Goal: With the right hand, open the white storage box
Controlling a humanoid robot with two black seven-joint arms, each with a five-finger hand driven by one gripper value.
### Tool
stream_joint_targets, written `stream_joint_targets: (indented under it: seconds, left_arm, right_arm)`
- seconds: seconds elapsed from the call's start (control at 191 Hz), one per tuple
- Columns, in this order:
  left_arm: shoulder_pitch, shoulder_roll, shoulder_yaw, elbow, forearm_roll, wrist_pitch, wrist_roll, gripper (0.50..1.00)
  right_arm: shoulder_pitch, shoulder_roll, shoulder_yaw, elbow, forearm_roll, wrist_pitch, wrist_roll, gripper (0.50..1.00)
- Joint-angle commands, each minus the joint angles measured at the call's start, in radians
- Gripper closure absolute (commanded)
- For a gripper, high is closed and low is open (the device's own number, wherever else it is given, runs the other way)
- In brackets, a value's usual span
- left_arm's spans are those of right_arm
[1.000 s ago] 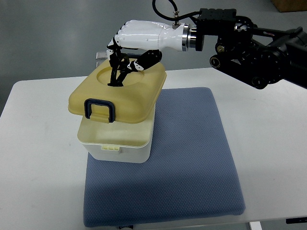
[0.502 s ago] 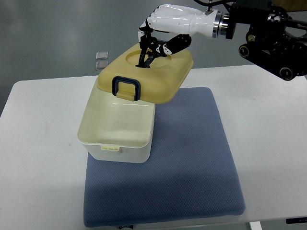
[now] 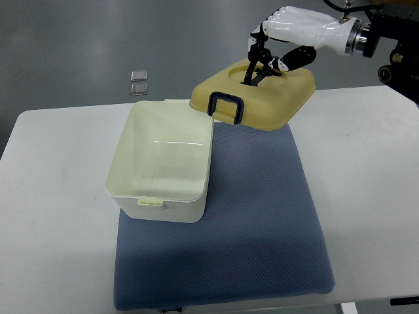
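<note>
The right hand (image 3: 278, 49) is reaching in from two o'clock, its fingers (image 3: 256, 57) curling tight around the black handle on top of the yellow lid (image 3: 255, 98) and gripping it. The lid is hanging tilted in the air at one o'clock of the white box (image 3: 163, 163), its dark handle (image 3: 226, 108) facing the camera. The box is sitting open on the blue mat (image 3: 262, 209), which is lying on the white table (image 3: 52, 216).

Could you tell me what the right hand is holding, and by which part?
The right hand holds the yellow lid by its black top handle.
</note>
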Motion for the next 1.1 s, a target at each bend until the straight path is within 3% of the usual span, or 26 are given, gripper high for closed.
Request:
stream_joint_targets:
  seconds: [0.0, 0.398, 0.905, 1.094]
  left_arm:
    - [0.000, 0.000, 0.000, 0.000, 0.000, 0.000, 0.000, 0.500]
    - [0.000, 0.000, 0.000, -0.003, 0.000, 0.000, 0.000, 0.500]
    - [0.000, 0.000, 0.000, -0.006, 0.000, 0.000, -0.002, 0.500]
    - [0.000, 0.000, 0.000, -0.008, 0.000, 0.000, -0.002, 0.500]
  right_arm:
    - [-0.020, -0.024, 0.000, 0.000, 0.001, -0.011, 0.000, 0.951]
    - [-0.128, -0.072, -0.002, 0.000, -0.001, -0.068, 0.000, 0.946]
    - [-0.168, -0.089, -0.014, 0.000, -0.002, -0.118, 0.000, 0.944]
    - [-0.180, -0.084, -0.002, -0.001, 0.001, -0.118, 0.000, 0.912]
